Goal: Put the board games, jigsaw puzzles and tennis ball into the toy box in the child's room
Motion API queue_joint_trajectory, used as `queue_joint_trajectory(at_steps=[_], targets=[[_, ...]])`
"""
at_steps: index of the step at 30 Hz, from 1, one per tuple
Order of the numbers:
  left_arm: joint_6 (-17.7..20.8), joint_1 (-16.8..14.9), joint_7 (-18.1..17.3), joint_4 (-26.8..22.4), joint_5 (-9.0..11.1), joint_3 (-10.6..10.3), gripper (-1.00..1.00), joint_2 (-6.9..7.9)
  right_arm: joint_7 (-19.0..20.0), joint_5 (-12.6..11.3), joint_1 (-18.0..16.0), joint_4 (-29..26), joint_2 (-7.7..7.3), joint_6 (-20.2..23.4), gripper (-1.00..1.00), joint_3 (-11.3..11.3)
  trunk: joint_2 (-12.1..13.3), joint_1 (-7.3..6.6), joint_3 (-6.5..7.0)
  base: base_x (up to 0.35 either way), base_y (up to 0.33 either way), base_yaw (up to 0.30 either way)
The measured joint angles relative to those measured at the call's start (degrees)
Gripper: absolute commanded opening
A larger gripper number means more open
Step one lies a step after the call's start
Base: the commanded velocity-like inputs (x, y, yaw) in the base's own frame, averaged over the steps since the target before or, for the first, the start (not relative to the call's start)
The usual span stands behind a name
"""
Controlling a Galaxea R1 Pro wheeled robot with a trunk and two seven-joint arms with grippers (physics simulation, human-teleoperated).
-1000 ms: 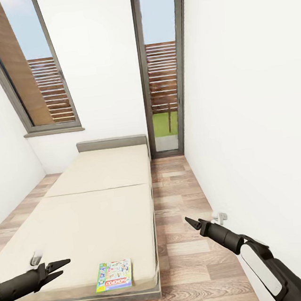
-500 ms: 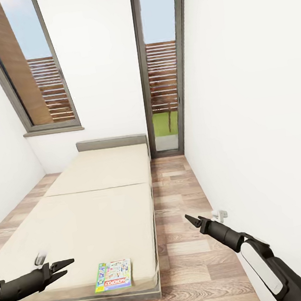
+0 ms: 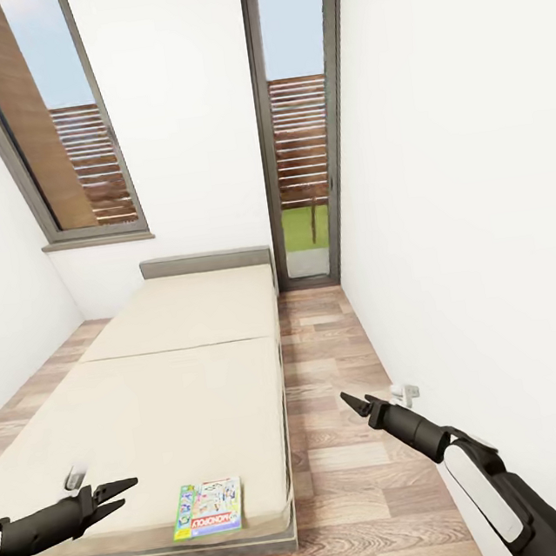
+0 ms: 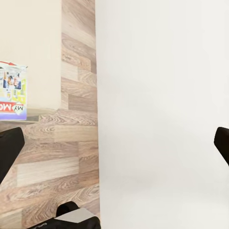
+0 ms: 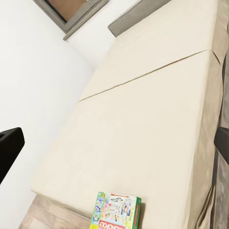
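A wide bed (image 3: 187, 386) with a plain beige mattress in two sections runs away from me. One board game (image 3: 207, 508), green-edged with a red banner, lies flat at the mattress's near edge, and it appears again in the right wrist view (image 5: 118, 211) and the left wrist view (image 4: 12, 90). My left gripper (image 3: 129, 491) hovers open over the near left part of the mattress, a short way left of the game. My right gripper (image 3: 351, 403) is open above the floor strip to the right of the bed. Both hold nothing. The table, the toy box and the other toys are out of view.
A strip of wood-plank floor (image 3: 325, 368) runs between the bed and the white wall (image 3: 475, 243) on the right. A grey headboard (image 3: 206, 263), a tall window (image 3: 56, 123) and a narrow glass door (image 3: 301, 134) stand at the far end.
My left arm has barely moved. The right arm has barely moved, and the board game lies where it was.
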Motion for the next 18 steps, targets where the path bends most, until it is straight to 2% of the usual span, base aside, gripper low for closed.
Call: queue_joint_trajectory(at_steps=[12,18], targets=[[0.0,0.0,0.0,0.0,0.0,0.0,1.0,0.01,0.0,0.0,0.0,-0.7,0.01,0.0,1.0,0.0,-4.8,2.64,-2.16,0.0,0.0,0.0],[0.1,0.0,-0.3,0.0,0.0,0.0,1.0,0.03,0.0,-0.4,0.0,-2.7,-0.05,0.3,1.0,-0.1,-7.2,3.96,-3.24,0.0,0.0,0.0]])
